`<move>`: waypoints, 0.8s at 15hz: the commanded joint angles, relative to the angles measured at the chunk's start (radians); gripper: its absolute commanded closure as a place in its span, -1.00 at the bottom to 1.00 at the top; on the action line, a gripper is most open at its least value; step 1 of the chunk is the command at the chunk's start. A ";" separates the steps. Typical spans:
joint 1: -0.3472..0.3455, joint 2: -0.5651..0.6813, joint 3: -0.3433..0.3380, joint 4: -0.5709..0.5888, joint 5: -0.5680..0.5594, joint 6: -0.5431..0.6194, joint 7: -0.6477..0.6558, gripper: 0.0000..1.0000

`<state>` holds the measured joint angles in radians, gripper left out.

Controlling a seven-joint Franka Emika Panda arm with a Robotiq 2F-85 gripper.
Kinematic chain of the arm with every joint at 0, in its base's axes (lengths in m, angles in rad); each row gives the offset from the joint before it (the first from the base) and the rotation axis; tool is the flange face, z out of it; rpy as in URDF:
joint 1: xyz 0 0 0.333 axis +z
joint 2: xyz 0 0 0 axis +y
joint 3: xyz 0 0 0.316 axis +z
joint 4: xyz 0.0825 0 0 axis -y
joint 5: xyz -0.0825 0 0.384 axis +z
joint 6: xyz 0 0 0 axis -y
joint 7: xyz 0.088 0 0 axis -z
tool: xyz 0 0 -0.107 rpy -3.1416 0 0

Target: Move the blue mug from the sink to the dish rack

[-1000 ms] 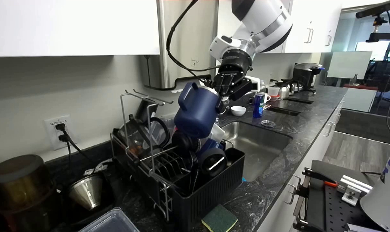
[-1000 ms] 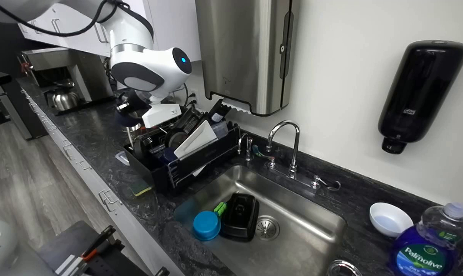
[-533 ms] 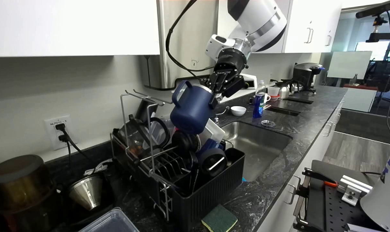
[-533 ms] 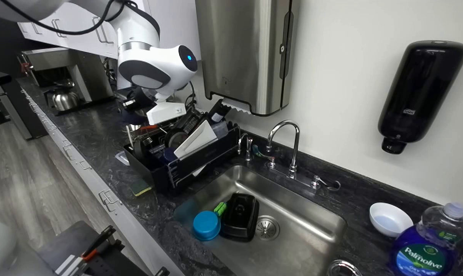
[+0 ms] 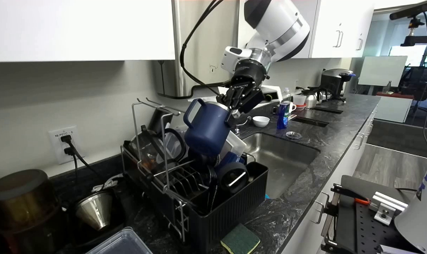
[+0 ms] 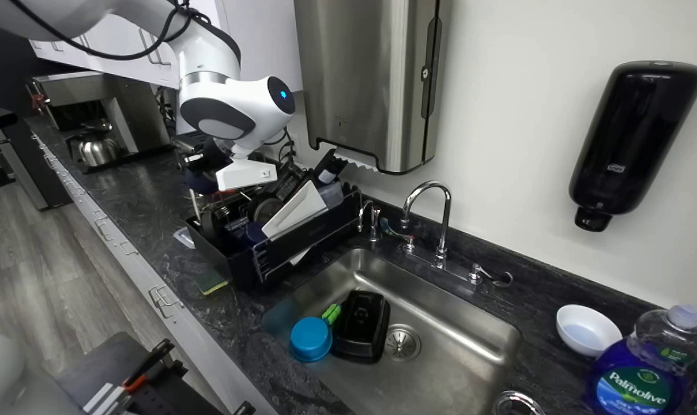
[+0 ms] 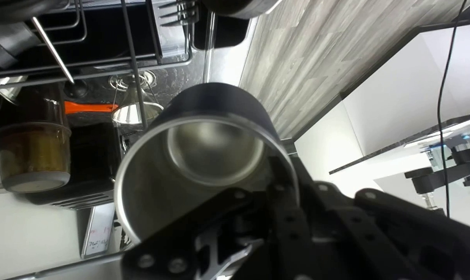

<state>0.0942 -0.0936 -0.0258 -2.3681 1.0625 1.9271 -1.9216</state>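
Note:
The blue mug [image 5: 207, 131] is held tilted above the dish rack [image 5: 231, 201], rim up toward the gripper and base down to the left, handle on the left. My gripper [image 5: 229, 114] is shut on the mug's wall at the rim. In the wrist view the gripper [image 7: 291, 171] has one finger inside the silvery mug [image 7: 219, 97] and one outside. The mug's base overlaps dark items in the rack; I cannot tell whether it touches them. In an exterior view the mug [image 6: 201, 183] is mostly hidden behind the gripper. The sink [image 6: 440, 369] lies beside the rack [image 6: 308, 236].
The rack is crowded with pans, a white board [image 6: 295, 210] and a blue cup [image 5: 231, 159]. A sponge [image 5: 240, 239] lies in front. A blue container [image 6: 311, 339] and black dish [image 6: 361, 325] are in the sink. A towel dispenser [image 6: 371, 80] hangs above.
The gripper has moved the mug only slightly left, still over the rack, a little up at first. In the last half second the mug has come down toward the rack's contents.

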 commanded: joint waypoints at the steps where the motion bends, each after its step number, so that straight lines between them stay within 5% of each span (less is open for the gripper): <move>1: -0.018 -0.022 0.026 -0.005 0.044 0.023 0.023 0.97; 12: -0.025 -0.016 0.023 -0.001 0.068 0.028 0.039 0.97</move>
<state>0.0920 -0.1041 -0.0183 -2.3667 1.1061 1.9414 -1.8899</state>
